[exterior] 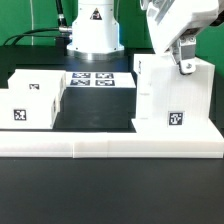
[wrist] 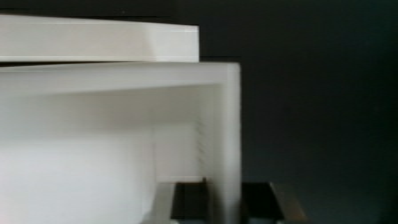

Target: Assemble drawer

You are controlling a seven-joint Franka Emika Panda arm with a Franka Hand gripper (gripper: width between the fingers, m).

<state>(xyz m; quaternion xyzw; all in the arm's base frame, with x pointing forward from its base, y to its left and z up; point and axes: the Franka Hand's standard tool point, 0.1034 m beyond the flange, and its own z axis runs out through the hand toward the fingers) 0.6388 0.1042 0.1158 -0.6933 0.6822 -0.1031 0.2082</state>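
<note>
The large white hollow casing (exterior: pixel 170 100) stands upright at the exterior view's right, with a square tag on its front face. My gripper (exterior: pixel 185 64) comes down onto the top of its front wall. In the wrist view the casing wall (wrist: pixel 221 120) runs between my two dark fingers (wrist: pixel 192 203), which sit tight on either side of it, so my gripper (wrist: pixel 226 205) is shut on that wall. Two smaller white boxes (exterior: pixel 32 103) with tags lie close together at the exterior view's left, apart from the casing.
The long low white L-shaped wall (exterior: pixel 110 149) runs along the front of the parts. The marker board (exterior: pixel 95 80) lies flat behind them, before the arm's white base (exterior: pixel 93 28). The table is black.
</note>
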